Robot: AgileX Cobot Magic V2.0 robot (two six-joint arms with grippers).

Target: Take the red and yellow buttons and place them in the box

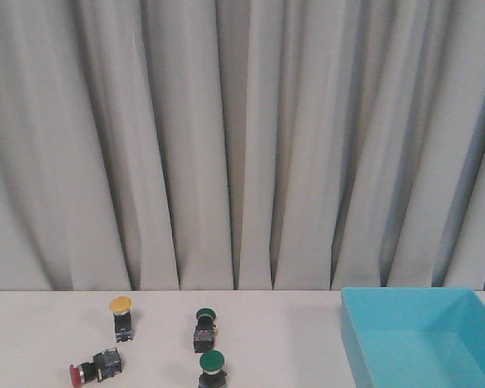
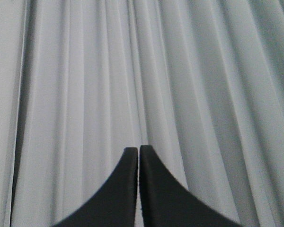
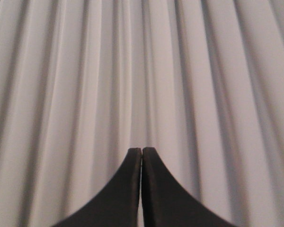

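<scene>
Grey curtain (image 1: 242, 137) behind, box (image 1: 469, 307) cut off at right, red button (image 1: 78, 373) tipped over, both tools pressed together, left tool (image 2: 138, 150), right tool (image 3: 141, 150).

Yellow button (image 1: 121, 316) standing upright on the table, cap up on a dark body, red button (image 1: 94, 369) lying on its side just nearer, cap pointing left, turquoise box (image 1: 424, 339) well apart at right, open, nothing visible inside
</scene>
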